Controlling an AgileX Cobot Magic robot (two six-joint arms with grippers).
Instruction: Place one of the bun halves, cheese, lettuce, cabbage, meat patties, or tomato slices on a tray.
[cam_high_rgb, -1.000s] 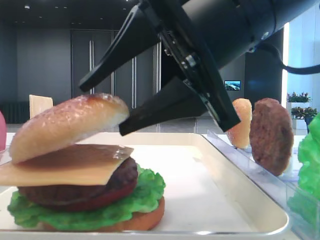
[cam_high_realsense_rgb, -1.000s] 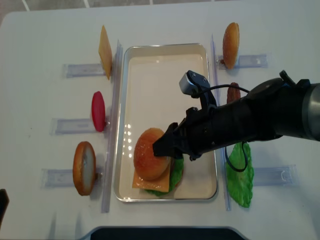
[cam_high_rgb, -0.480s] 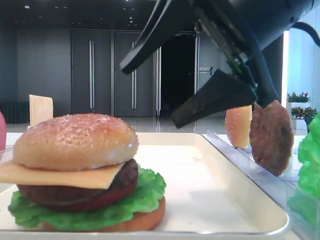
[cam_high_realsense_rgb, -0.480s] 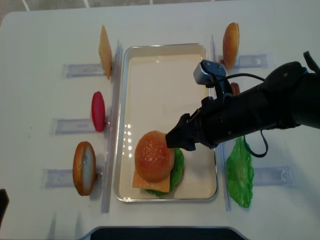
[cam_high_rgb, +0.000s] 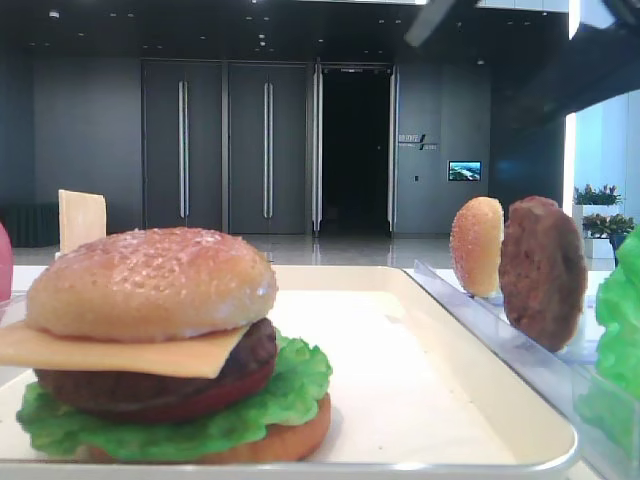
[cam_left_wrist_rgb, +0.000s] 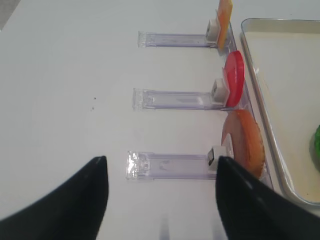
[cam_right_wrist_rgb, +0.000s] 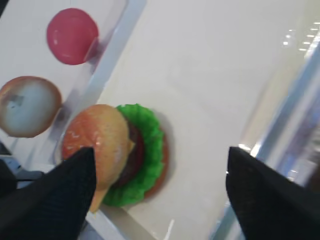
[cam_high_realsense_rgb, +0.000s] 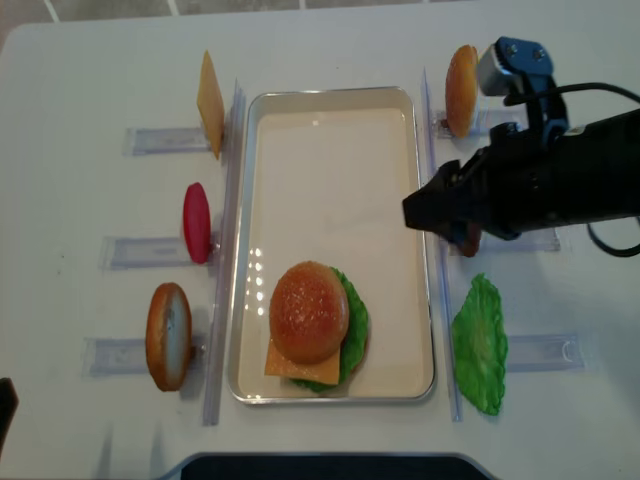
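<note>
Sitting on tray near front left corner: stacked burger, top bun half over cheese, patty, lettuce. Right gripper spread wide, empty, above tray's right rim. Left gripper parted, empty, over clear racks.

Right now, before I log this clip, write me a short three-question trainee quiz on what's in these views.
1. True or false: the top bun half sits on the stacked burger in the tray.
2. What does the right gripper hold? A) cheese B) nothing C) lettuce
3. Fill in: the loose lettuce leaf lies to the ____ of the tray in the overhead view.

Key: 1 true; 2 B; 3 right.
</note>
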